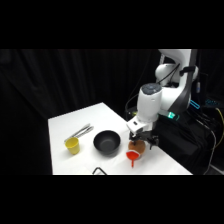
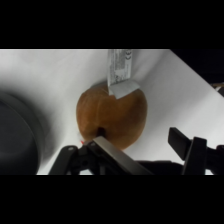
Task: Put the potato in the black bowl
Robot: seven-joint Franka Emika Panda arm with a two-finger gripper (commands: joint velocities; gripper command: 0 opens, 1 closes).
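The potato (image 1: 138,146), a brown oval lump, sits at the table's right side, just right of the black bowl (image 1: 106,141). My gripper (image 1: 141,142) comes down over it from above. In the wrist view the potato (image 2: 129,119) fills the middle. The fingers stand wide apart, so my gripper (image 2: 112,116) is not shut on the potato. The black bowl's rim (image 2: 22,125) shows at the left. The potato rests on the table.
A small yellow cup (image 1: 72,145) stands left of the bowl, with metal tongs (image 1: 81,132) behind it. A dark object (image 1: 99,171) pokes in at the table's front edge. The table's right edge (image 1: 170,157) runs close beside the potato.
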